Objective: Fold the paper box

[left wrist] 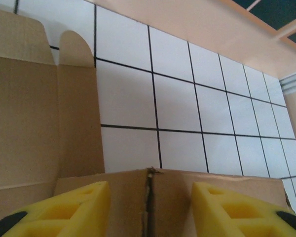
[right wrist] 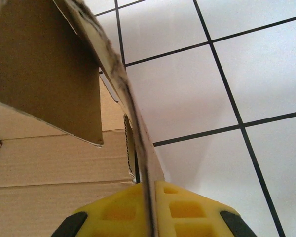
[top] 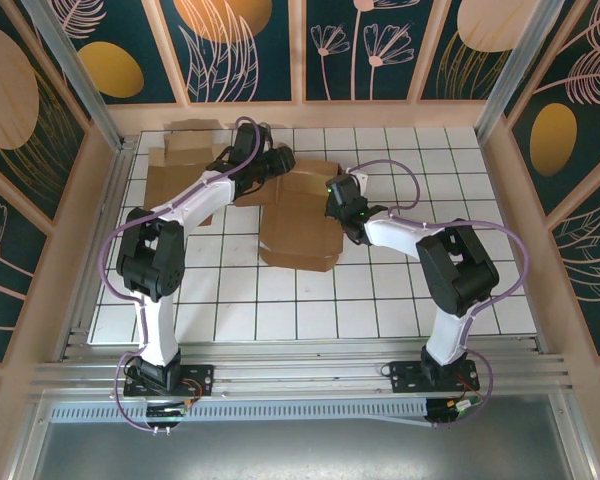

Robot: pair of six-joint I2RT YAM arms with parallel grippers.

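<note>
Pinching one box (top: 300, 235), two right fingers (right wrist: 187, 207)

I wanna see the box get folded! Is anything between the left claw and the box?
Nothing visible is in the way. The open left gripper sits right at an edge of the cardboard box, and the right gripper is pinching another edge of it.

Paper box (top: 302, 228): plain brown cardboard. Counter (top: 380, 300): white with black grid lines. Left hand (left wrist: 150, 197): yellow fingers (left wrist: 79, 207).
</note>
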